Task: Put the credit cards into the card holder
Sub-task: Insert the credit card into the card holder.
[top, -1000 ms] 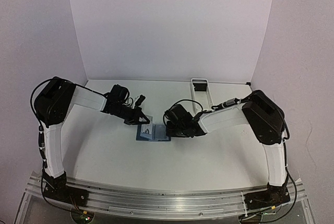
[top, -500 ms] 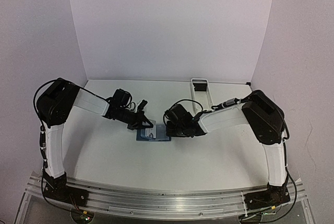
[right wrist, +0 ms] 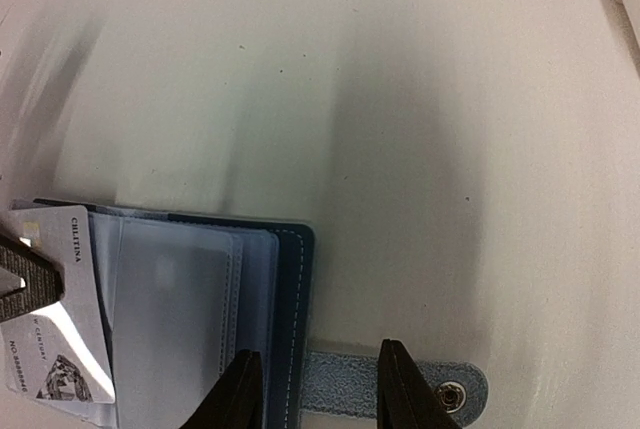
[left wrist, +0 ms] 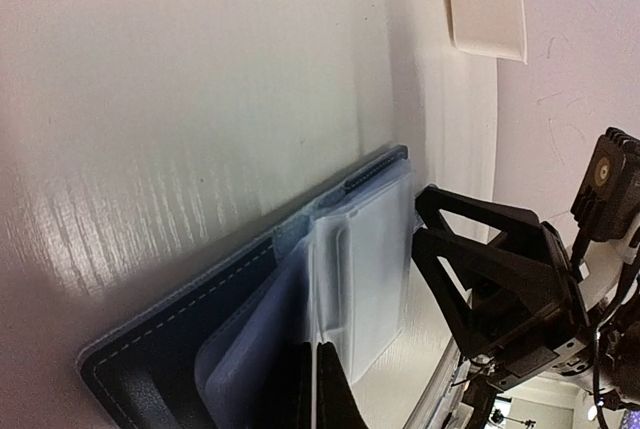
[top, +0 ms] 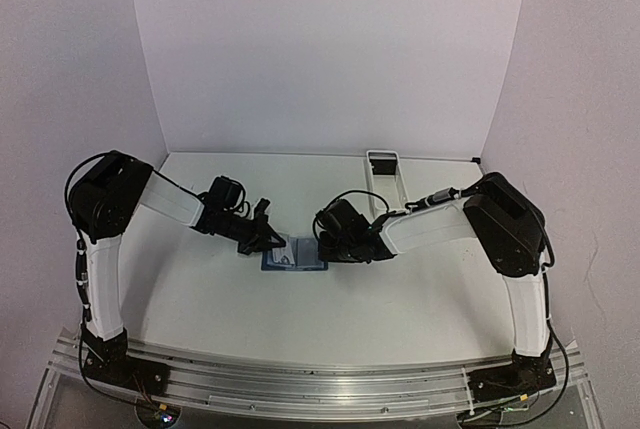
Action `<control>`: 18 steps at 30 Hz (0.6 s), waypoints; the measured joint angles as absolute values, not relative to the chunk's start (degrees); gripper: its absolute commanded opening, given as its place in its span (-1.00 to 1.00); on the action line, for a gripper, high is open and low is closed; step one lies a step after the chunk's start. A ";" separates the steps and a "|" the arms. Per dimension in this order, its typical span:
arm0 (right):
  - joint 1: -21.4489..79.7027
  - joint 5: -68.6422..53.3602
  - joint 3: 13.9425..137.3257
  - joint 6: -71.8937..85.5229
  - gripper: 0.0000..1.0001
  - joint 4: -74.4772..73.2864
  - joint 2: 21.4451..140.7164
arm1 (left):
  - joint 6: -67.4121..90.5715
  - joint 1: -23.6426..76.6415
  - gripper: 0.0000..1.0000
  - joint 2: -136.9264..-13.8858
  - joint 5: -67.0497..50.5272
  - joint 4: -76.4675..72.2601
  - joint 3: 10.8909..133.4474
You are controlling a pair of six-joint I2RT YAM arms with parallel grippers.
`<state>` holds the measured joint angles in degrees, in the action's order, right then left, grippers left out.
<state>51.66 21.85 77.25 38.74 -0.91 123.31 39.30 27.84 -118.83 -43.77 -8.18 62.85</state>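
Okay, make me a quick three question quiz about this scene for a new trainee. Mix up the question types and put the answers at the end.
1. True or false: the card holder lies open on the table.
2. Which tool grips the credit card? A) left B) right C) neither
3. Fill in: the right tool, fingers apart, sits over the holder's closing ____.

Key
1. True.
2. A: the left tool is closed on the card at the holder's left end.
3. The strap.
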 measured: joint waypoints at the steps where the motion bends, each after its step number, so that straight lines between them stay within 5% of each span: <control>1: 51.66 21.83 77.25 38.74 -0.28 -0.93 123.31 | 39.68 27.83 -1.00 -118.84 -43.81 -8.52 62.46; 18: 51.66 21.29 77.25 38.11 -0.29 -0.92 123.31 | 43.37 27.27 -1.00 -119.68 -48.22 -12.54 62.22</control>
<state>51.66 21.29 77.25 38.11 -0.92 123.31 43.37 27.27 -119.68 -48.22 -12.54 62.22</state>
